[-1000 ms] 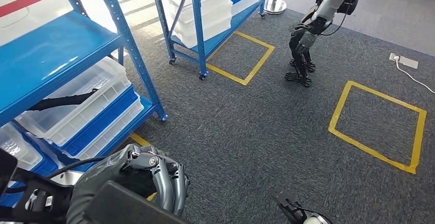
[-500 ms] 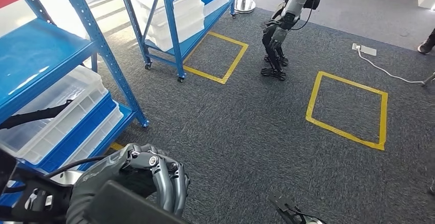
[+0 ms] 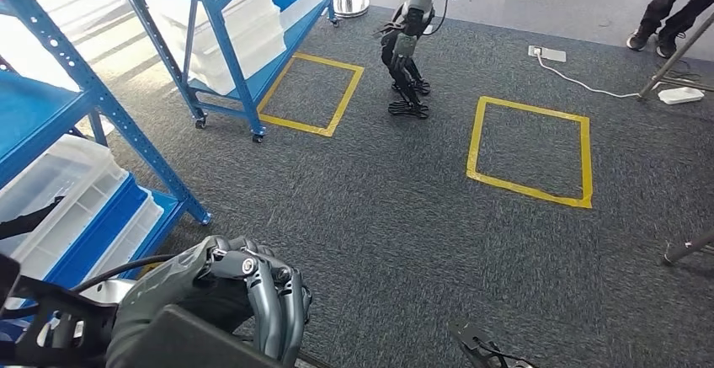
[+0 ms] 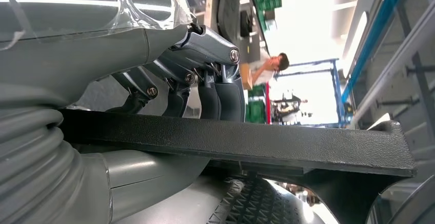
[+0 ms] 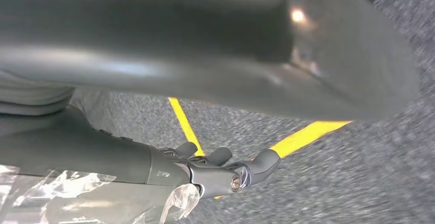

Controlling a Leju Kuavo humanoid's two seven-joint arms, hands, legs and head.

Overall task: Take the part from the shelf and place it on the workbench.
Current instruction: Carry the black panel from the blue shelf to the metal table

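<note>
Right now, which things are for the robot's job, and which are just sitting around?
For the job:
- left hand
- black part that it grips
- blue shelf with clear bins

Just around:
- another robot
- two yellow tape squares
- white cable on the carpet
- a person's legs

No text, label, brand, number or sign could be read in any view. The yellow tape squares (image 3: 530, 151) on the carpet carried no lettering, the white bins (image 3: 227, 27) on the blue shelf (image 3: 210, 14) showed no legible markings, and the black part (image 4: 241, 142) in the left hand (image 3: 244, 296) bore only a grainy surface, without writing.
</note>
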